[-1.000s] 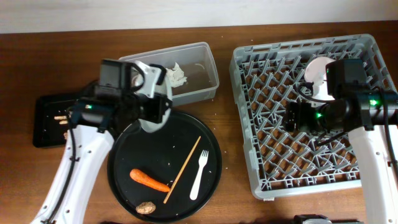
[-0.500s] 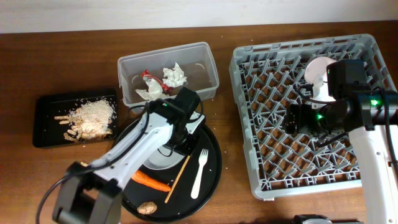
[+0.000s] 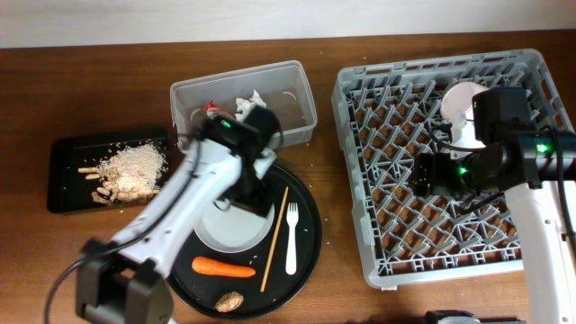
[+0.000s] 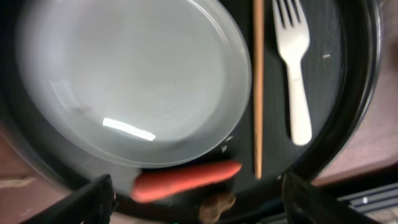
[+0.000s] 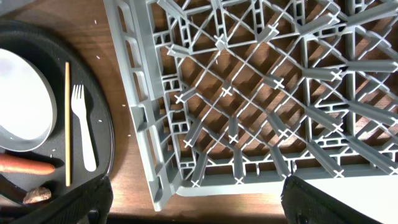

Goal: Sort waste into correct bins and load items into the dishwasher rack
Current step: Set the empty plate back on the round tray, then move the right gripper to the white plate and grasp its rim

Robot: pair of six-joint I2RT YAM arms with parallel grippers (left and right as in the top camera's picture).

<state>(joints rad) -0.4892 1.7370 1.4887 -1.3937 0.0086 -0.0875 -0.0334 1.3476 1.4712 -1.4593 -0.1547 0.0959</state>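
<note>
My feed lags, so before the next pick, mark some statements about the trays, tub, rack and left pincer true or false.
The carrot lies on the round black tray. True.
The plate is in the dishwasher rack. False: it lies on the round black tray.
The fork and wooden stick lie side by side on that tray. True.
The food scraps are in the clear tub. False: they are in the shallow black tray; the clear tub holds napkins and a red wrapper.
The left pincer is shut on the plate. False: it is open above the plate.
</note>
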